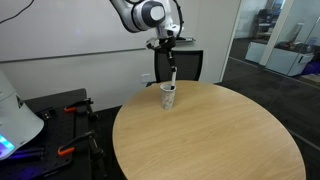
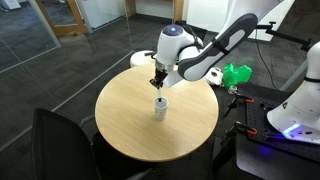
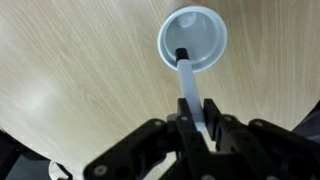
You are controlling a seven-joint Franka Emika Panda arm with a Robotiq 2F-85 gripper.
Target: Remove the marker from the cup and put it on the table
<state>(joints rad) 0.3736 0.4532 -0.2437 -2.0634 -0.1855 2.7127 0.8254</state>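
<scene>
The cup [image 1: 168,97] stands upright on the round wood-grain table [image 1: 210,135], near its far edge; it also shows in an exterior view [image 2: 159,108] and from above in the wrist view [image 3: 192,40]. The marker [image 3: 188,85], white with a black tip, hangs from my gripper [image 3: 196,128] with its lower end over or just inside the cup's mouth. My gripper is shut on the marker's upper part, directly above the cup in both exterior views [image 1: 172,62] [image 2: 158,80]. The marker [image 1: 173,80] is a thin line above the cup.
A black chair [image 1: 178,65] stands behind the table. A green object [image 2: 237,74] sits on the floor and a white robot base [image 2: 300,105] on a bench beside the table. A white dome device [image 1: 15,120] is off the table.
</scene>
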